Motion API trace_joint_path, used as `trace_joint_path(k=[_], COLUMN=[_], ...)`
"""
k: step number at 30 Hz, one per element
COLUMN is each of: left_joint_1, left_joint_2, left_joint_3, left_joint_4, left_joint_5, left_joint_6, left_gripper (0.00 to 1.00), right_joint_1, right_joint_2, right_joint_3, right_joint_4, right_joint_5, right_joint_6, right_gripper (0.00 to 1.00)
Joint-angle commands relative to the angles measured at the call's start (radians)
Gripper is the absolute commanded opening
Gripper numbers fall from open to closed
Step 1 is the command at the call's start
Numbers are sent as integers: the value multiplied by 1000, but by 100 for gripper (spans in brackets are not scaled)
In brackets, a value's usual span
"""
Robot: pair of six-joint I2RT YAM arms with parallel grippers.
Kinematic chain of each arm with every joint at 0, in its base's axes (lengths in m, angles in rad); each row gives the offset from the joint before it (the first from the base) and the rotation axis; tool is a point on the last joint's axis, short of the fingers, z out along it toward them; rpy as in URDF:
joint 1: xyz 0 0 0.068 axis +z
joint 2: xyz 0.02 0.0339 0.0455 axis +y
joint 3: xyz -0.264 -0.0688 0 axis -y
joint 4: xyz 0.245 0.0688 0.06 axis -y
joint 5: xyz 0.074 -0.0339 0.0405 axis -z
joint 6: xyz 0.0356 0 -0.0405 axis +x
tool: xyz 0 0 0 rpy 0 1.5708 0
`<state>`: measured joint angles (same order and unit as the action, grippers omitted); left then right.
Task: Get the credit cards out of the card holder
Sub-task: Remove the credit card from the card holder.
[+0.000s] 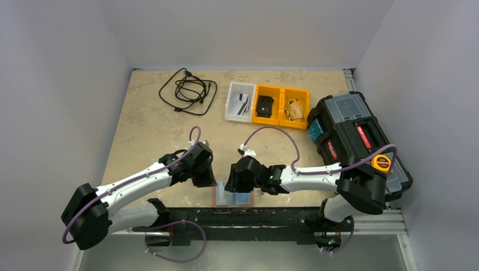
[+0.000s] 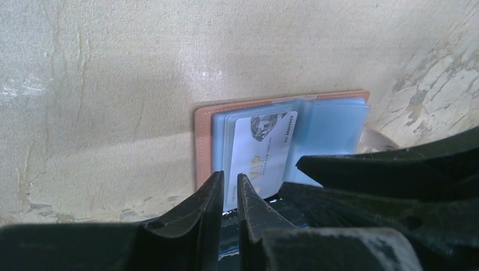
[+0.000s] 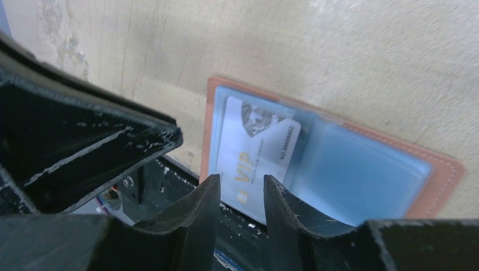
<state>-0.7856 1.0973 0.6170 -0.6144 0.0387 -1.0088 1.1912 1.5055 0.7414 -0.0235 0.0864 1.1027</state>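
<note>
From above, the opened card holder (image 1: 237, 199) is seen at the near edge of the tabletop (image 1: 147, 130). Left wrist: the left tool (image 2: 229, 191) is almost pressed together at a corner of the credit card (image 2: 265, 149); a pinch cannot be told. Right wrist: the right tool (image 3: 240, 189) is spread astride the card's end.

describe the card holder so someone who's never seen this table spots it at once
Go to the near edge of the beige table, midway along it. The card holder lies open and flat there. Unlike the yellow trays and black toolbox farther back, it's a thin reddish-brown cover lined with light blue sleeves, a pale VIP card showing.
</note>
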Motion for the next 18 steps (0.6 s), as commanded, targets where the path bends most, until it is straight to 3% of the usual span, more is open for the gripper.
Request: trace_joint_path(k=[1, 18], left_joint_1=[6, 6], left_joint_2=[-9, 40], left_joint_3=[-2, -16], left_joint_4=[38, 65], left_joint_5=[11, 30], left_joint_6=[19, 10], left_gripper=[12, 4], right_joint_1=[-37, -91], right_joint_2=[10, 138], right_joint_3=[-42, -95], right_joint_4=[101, 238], right_joint_5=[-54, -160], right_joint_6=[21, -2], right_gripper=[34, 36])
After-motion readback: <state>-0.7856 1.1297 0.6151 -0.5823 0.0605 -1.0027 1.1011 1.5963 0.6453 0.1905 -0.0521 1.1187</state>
